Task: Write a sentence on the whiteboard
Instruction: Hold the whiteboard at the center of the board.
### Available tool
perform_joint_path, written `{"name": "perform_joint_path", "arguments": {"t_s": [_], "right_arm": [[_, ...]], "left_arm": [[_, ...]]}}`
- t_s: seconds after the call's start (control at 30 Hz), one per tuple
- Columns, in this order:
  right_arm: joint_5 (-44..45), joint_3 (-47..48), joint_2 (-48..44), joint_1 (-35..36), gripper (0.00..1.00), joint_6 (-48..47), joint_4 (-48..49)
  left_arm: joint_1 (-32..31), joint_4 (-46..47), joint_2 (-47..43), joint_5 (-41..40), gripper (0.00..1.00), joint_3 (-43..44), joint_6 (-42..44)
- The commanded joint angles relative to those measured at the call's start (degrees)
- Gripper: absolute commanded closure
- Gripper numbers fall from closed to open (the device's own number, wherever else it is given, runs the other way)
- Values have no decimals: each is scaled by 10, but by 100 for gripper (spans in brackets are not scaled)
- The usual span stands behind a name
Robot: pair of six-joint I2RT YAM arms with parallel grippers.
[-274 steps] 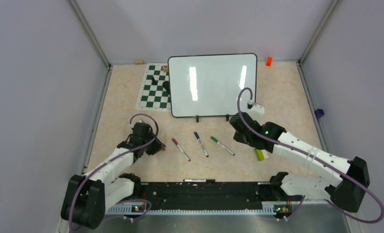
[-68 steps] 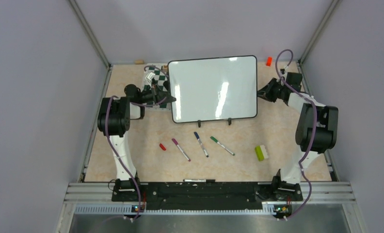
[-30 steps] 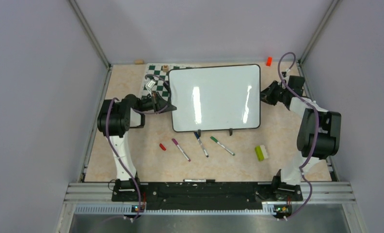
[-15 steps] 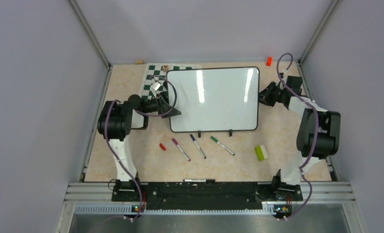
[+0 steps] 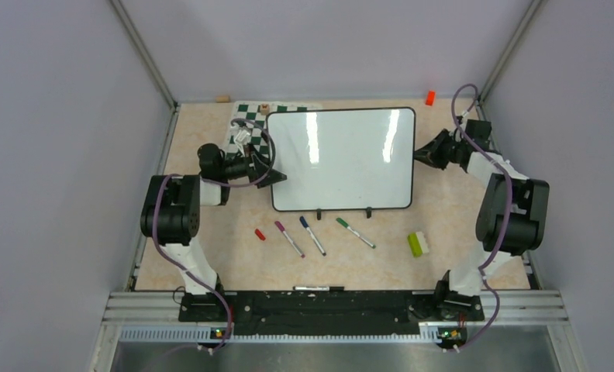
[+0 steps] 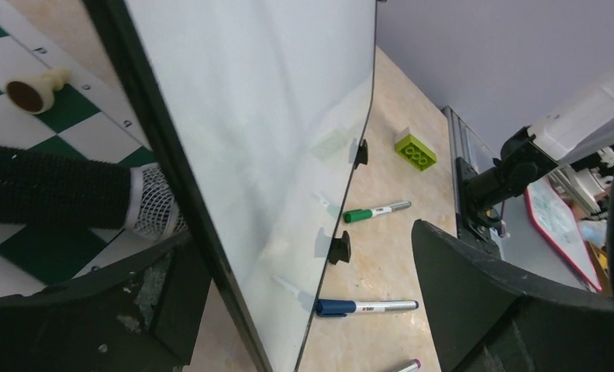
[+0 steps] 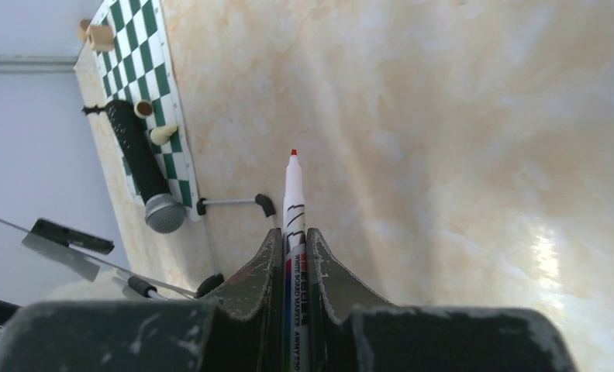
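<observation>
The whiteboard (image 5: 341, 159) stands at the middle back, and its face is blank white. The sentence is not in view. My left gripper (image 5: 271, 174) is at the board's left edge. In the left wrist view the left gripper (image 6: 304, 310) is open, with the black-framed whiteboard (image 6: 265, 116) edge between its wide-apart jaws. My right gripper (image 5: 422, 155) hovers just off the board's right edge. It is shut on a red marker (image 7: 294, 205) whose uncapped tip points away from the fingers.
Magenta (image 5: 289, 239), blue (image 5: 312, 235) and green (image 5: 356, 232) markers lie in front of the board, with a red cap (image 5: 260, 234) to their left. A green brick (image 5: 418, 244) sits front right. A chessboard mat (image 5: 246, 128) with a microphone (image 6: 56, 194) lies back left.
My left gripper has opened off the board's left edge. The board has shifted slightly towards the arms. The blue marker has slid a little left. The right gripper still grips the red marker.
</observation>
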Motion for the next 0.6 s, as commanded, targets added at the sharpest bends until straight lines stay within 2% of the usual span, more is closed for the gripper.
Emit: {"name": "perform_joint_path", "arguments": {"t_s": [0.0,0.17,0.27,0.37,0.57], "right_arm": [[34,26,-49,-27,100,2,-5],[72,21,-82,-40,100,8,-11],[100,16,-106,-48,100,10,-16],[133,10,-131,-55,100,12,-21],[196,-4,-195,-57,100,7,-31]], "left_arm": [[28,-48,-61,-51,1,-36,68],[41,-103,-104,-77,1,-42,93],[44,-206,-144,-115,1,-37,163],[44,-314,-201,-183,1,-38,213],[44,-359,-328,-350,1,-82,203]]}}
